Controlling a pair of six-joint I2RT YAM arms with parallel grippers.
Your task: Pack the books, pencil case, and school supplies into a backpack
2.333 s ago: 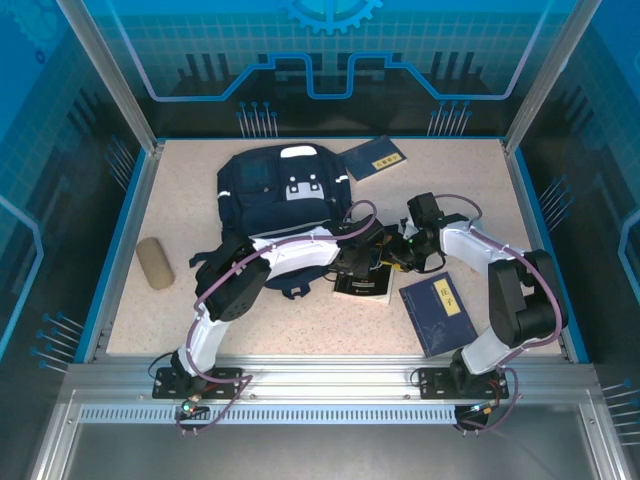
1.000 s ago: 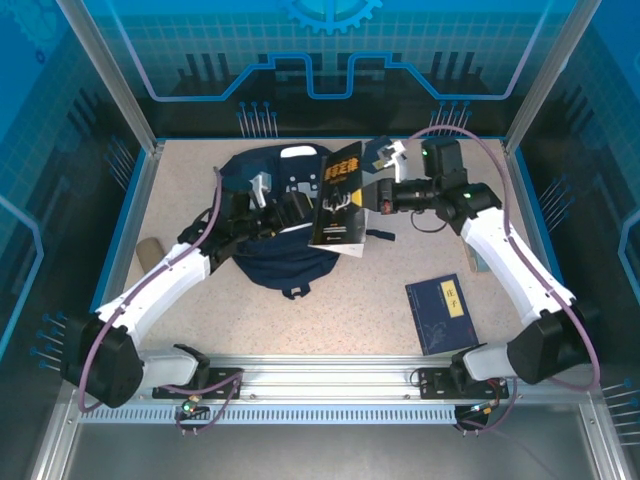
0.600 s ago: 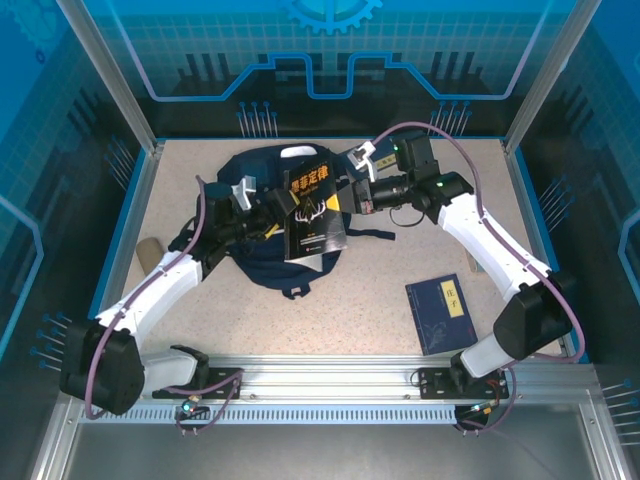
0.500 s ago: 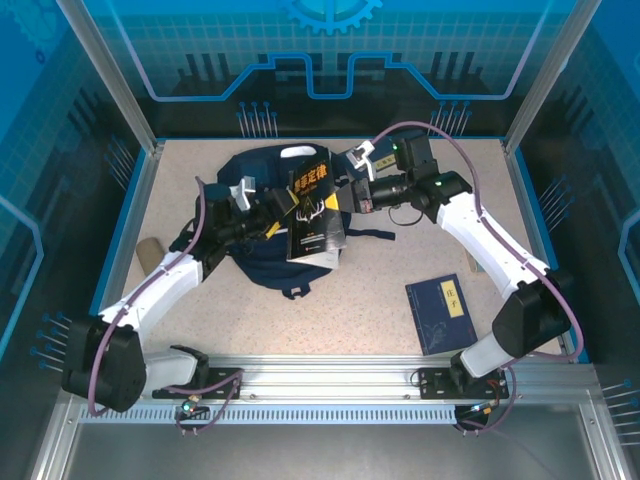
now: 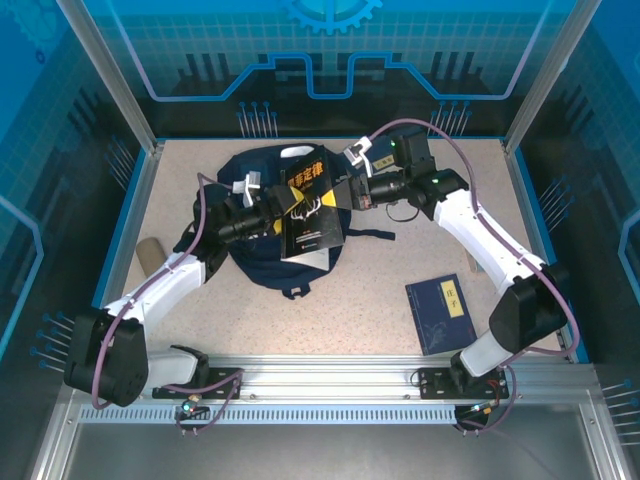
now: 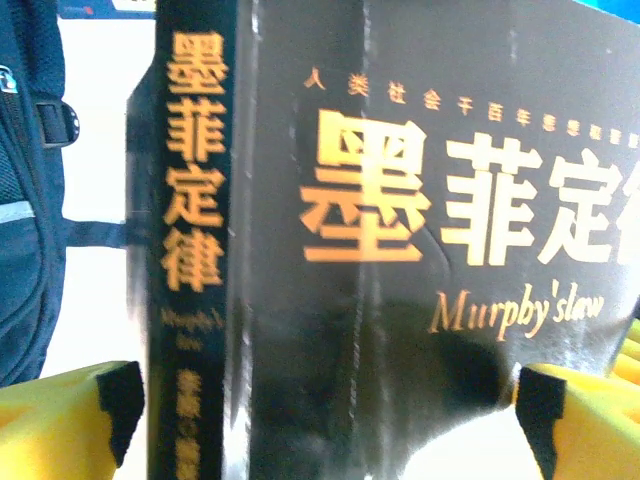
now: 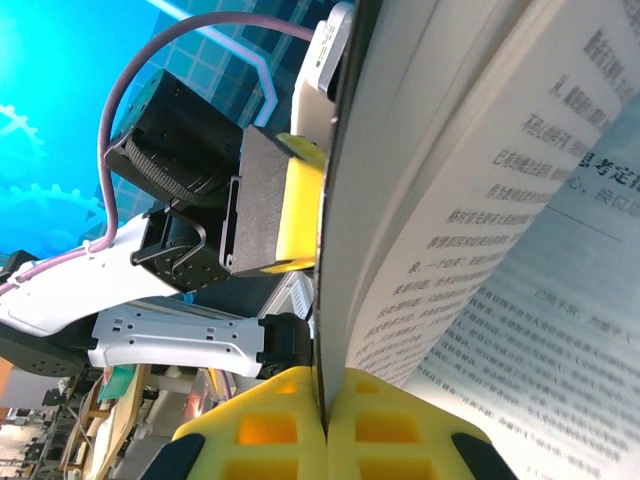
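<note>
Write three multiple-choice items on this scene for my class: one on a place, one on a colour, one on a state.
1. Where is the black book? A flat on the table; B raised over the backpack; C inside a drawer.
2. What colour is the navy book's label? A yellow; B red; C green.
3. The right tool is: A open; B missing a finger; C shut on the black book.
Key: B, the top view shows it held up above the backpack; A, a yellow strip on its cover; C, its fingers pinch the cover.
</note>
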